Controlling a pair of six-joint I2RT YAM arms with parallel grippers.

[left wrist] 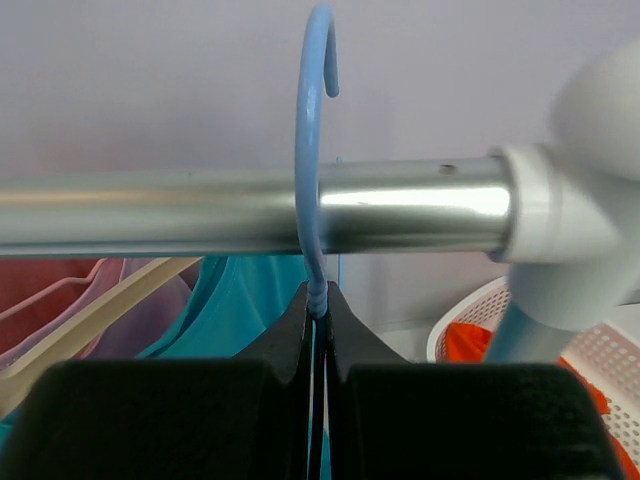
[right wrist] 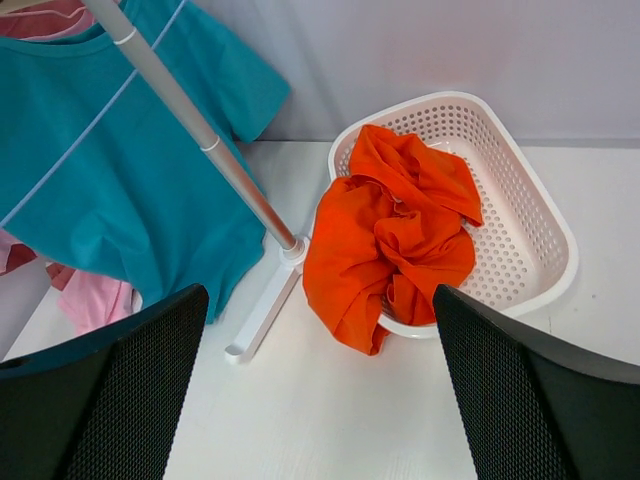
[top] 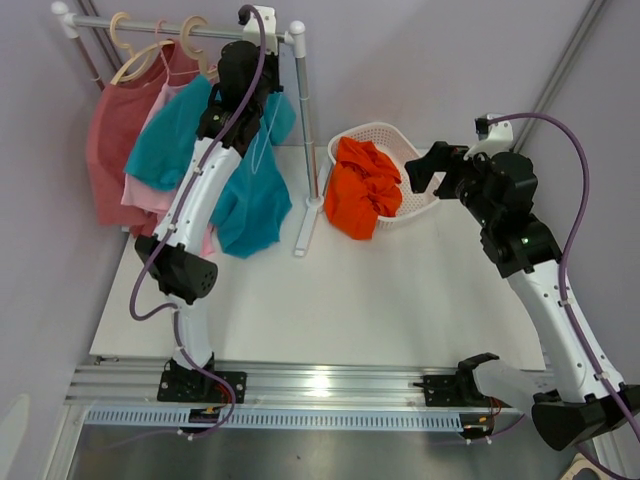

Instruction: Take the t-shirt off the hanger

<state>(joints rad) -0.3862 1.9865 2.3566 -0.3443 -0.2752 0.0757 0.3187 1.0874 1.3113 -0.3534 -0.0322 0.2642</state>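
Note:
A teal t-shirt [top: 250, 200] hangs on a light-blue hanger [left wrist: 312, 150] whose hook sits over the metal rail [left wrist: 250, 215], close to the rail's right end. My left gripper [left wrist: 319, 300] is shut on the hanger's neck just under the rail, and the teal cloth [left wrist: 240, 300] shows behind its fingers. My right gripper [right wrist: 318, 295] stands open above the table to the right, near the basket, with nothing between its fingers. In the right wrist view the teal t-shirt [right wrist: 110, 170] hangs down at the left behind the rack's pole.
A red garment [top: 110, 150] hangs on a beige hanger and a pink one [top: 145, 195] on a pink hanger further left on the rail. The rack's upright pole [top: 305, 130] and white foot [top: 303, 230] stand mid-table. A white basket [right wrist: 540, 220] holds an orange garment [right wrist: 400, 240] that spills over its rim.

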